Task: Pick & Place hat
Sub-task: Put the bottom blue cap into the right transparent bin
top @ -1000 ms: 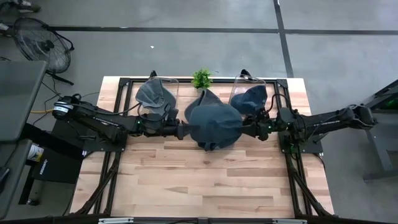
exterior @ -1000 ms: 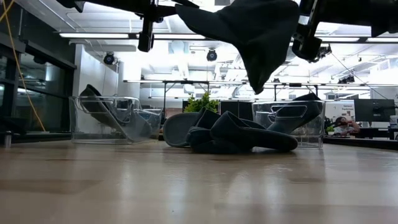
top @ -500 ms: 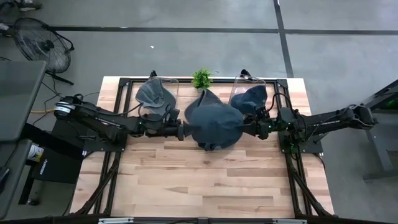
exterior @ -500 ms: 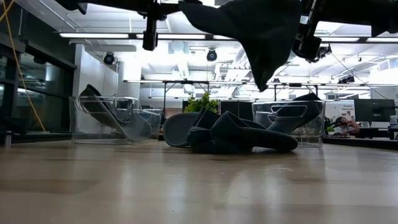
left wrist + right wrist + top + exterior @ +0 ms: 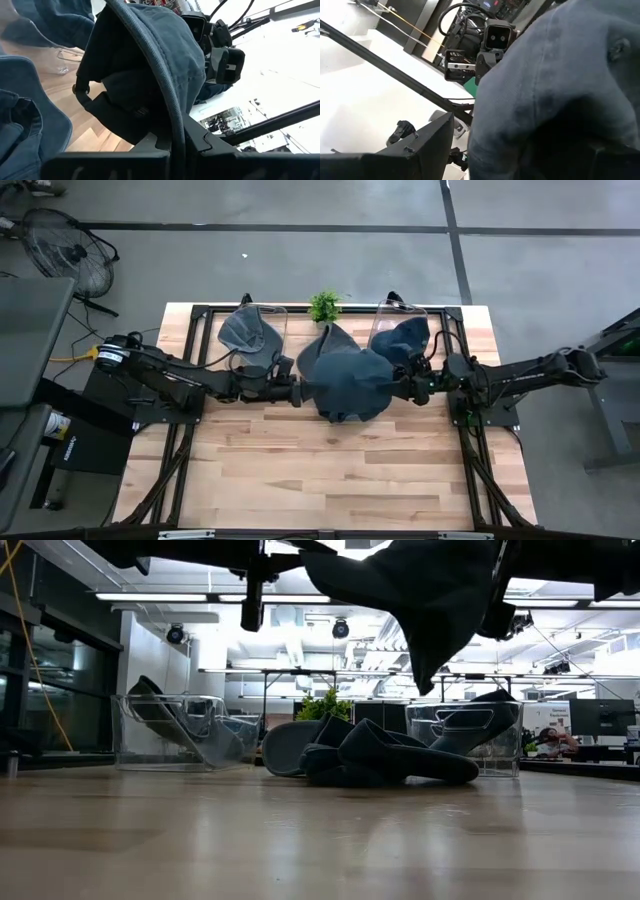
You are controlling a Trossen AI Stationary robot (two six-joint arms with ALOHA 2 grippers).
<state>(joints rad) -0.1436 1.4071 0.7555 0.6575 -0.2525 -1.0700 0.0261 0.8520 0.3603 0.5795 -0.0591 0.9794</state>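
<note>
A dark blue denim hat (image 5: 345, 380) hangs in the air between my two grippers, above the table's far middle. In the low view the hat (image 5: 425, 595) droops to a point. My left gripper (image 5: 298, 391) is shut on its left side and my right gripper (image 5: 402, 387) is open on its right side. Below and behind it, a pile of similar hats (image 5: 370, 755) lies on the table top. More hats sit in the left clear bin (image 5: 250, 330) and the right clear bin (image 5: 402, 332). My left gripper pinches the hat's piped rim edge (image 5: 176, 127) between its two fingers, coming level from the table's left. The hat is lifted clear, its crown bulging out beyond the fingers. My right gripper is open at the hat's opposite side (image 5: 545, 105), coming level from the table's right. The cloth fills the right half of its wrist view and hides the place of contact.
A small green plant (image 5: 323, 305) stands at the far edge between the two bins. The near half of the wooden table (image 5: 330, 470) is bare planks. Black frame rails run along the left and right sides.
My left gripper has moved a little toward the table's right, and the held hat has shifted right with it, staying lifted clear. Its hanging tip has moved right in the low view. My left gripper has stayed shut and my right gripper open.
</note>
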